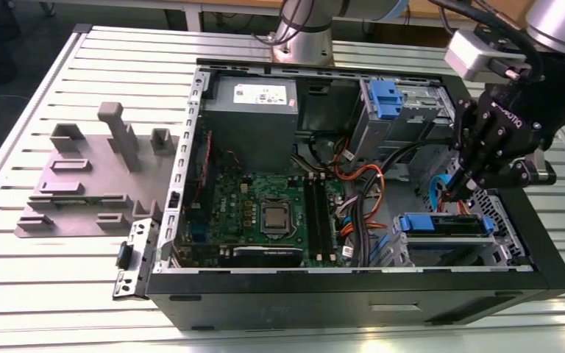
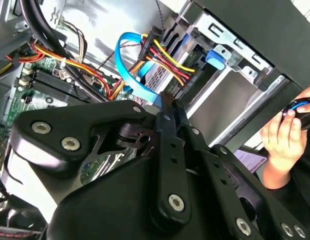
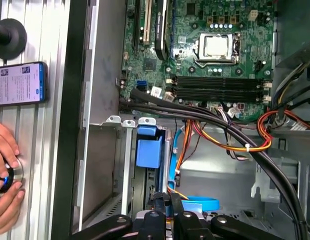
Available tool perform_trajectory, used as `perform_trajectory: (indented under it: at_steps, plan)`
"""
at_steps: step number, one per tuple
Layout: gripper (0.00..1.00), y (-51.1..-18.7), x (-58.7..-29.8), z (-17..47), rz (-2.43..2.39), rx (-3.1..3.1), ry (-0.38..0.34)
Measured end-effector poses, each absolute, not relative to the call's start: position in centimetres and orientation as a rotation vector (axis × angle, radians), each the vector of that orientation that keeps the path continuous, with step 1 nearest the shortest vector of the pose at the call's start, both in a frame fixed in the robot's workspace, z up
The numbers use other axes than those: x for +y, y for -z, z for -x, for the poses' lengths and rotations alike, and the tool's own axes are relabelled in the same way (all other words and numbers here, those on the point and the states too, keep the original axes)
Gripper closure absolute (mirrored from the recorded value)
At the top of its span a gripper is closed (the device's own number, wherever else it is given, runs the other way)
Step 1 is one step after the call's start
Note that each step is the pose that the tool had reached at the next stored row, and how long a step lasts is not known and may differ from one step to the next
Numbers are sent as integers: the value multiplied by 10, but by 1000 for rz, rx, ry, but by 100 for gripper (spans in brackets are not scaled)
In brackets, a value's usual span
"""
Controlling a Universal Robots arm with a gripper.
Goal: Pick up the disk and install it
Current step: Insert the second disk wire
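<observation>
black gripper (image 1: 457, 190), closed on a cable, hangs inside the open computer case (image 1: 361, 294) just above the disk (image 1: 446, 225), seated in its bay. white label (image 1: 262, 93) on power supply (image 1: 253, 121) unreadable.

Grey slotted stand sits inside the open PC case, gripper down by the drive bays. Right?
Not quite. The grey slotted stand stands outside the open PC case, on the slatted table at the exterior view's left, as the exterior view shows. The gripper is indeed down by the drive bays.
</observation>
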State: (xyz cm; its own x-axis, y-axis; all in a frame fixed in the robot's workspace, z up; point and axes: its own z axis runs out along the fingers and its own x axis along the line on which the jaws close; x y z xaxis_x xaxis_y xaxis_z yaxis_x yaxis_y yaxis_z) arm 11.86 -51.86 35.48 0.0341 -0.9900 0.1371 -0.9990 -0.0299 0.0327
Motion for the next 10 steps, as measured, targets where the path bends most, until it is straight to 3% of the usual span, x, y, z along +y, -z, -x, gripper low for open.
perform_trajectory:
  at_steps: [10]
  plan:
    - [84,-354,-519,-116,-2180,-2113,-131]
